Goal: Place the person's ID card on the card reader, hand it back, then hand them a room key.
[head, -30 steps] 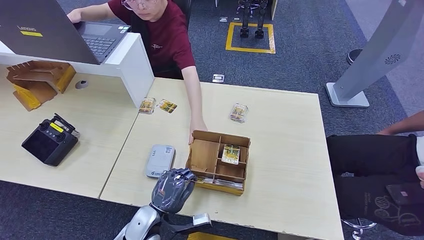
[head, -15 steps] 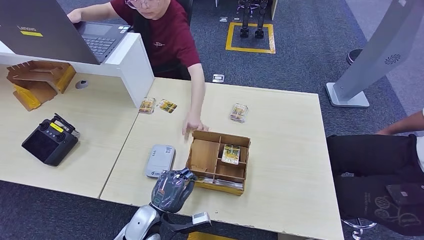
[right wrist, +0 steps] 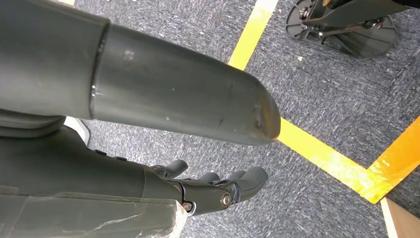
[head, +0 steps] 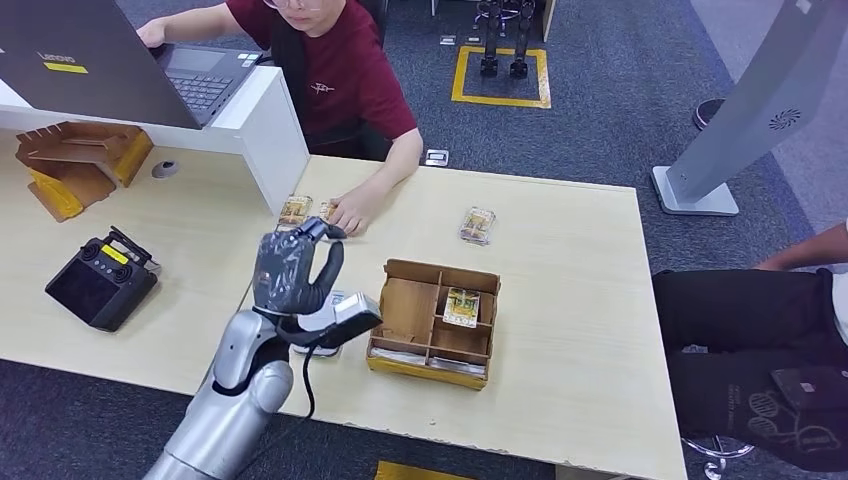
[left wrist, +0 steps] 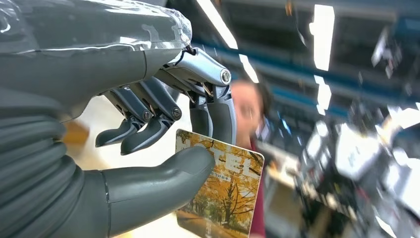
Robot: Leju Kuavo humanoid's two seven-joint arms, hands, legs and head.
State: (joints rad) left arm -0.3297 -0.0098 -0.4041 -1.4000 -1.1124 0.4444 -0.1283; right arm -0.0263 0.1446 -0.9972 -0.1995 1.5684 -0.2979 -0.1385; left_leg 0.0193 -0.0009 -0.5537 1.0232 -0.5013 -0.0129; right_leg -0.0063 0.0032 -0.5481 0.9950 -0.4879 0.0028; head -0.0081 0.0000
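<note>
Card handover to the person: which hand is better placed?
Left. The left hand already pinches the card and is raised toward the person. The right hand hangs over the floor.

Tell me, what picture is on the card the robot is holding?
Golden-yellow autumn trees, with white lettering above, on the card pinched in the left hand; clearest in the left wrist view.

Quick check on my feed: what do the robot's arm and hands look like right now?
The left arm is silver metal with a black cable along it. The left hand is dark grey under clear plastic wrap, with a ribbed grey cover, thick grey thumb and darker fingers on silver knuckles. The right hand looks alike.
</note>
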